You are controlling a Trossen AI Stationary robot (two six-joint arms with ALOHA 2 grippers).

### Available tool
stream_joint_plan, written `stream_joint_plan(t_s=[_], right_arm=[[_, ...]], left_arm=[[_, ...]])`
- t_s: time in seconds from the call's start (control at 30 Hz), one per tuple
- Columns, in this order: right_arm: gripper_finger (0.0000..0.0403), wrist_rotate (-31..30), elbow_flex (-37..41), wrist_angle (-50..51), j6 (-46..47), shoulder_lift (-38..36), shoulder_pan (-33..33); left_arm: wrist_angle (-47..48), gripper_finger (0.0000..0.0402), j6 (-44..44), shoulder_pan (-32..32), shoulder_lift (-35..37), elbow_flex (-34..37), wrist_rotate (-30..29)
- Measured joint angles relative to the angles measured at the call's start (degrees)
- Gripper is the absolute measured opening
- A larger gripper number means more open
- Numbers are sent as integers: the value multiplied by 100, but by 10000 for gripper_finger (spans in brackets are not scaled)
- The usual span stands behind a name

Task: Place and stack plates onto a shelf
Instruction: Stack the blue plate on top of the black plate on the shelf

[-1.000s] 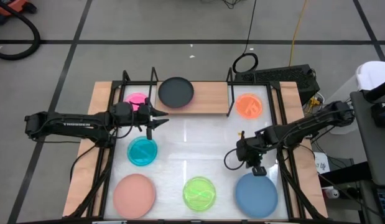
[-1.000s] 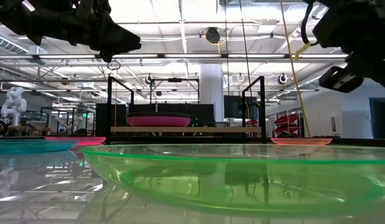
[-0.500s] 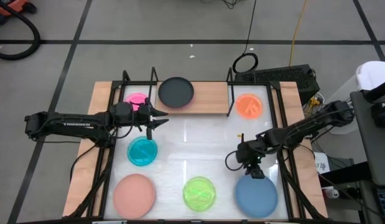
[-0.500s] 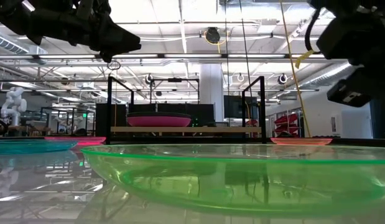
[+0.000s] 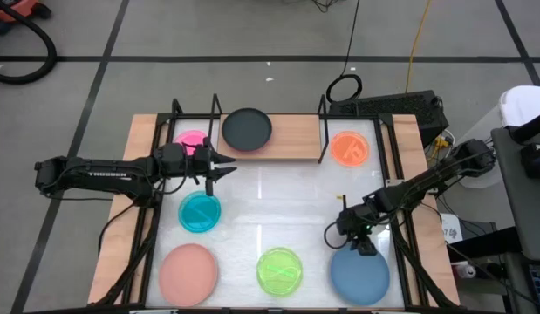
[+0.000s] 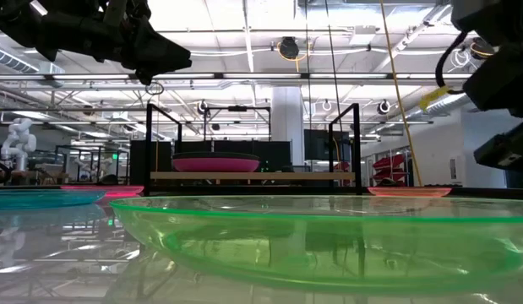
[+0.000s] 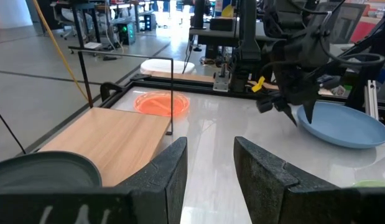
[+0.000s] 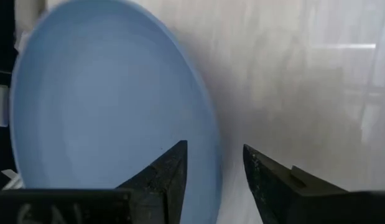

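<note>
So over the last second the right gripper popped its fingers apart and dropped down toward the blue plate in the surface's front right corner. In the wrist view the parted fingers straddle the plate's rim, nothing pinched yet. Looks like a grab is being lined up, next stop the shelf at the back edge, where the black plate already sits. The left gripper hovers near it, fingers apart, empty.
</note>
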State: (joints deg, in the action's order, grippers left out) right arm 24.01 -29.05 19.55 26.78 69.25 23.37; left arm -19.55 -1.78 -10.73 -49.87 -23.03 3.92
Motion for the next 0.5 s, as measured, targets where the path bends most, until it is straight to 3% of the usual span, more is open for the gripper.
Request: stream_joint_plan(t_s=[0.17,0.4,0.5], right_arm=[[115,0,71,64,-82,0,1],[12,200,71,55,1,0,1],[10,307,71,61,-35,0,1]], left_arm=[[0,138,-21,-1,0,0,0],[2,138,-35,0,0,0,-1],[1,138,-39,1,0,0,0]])
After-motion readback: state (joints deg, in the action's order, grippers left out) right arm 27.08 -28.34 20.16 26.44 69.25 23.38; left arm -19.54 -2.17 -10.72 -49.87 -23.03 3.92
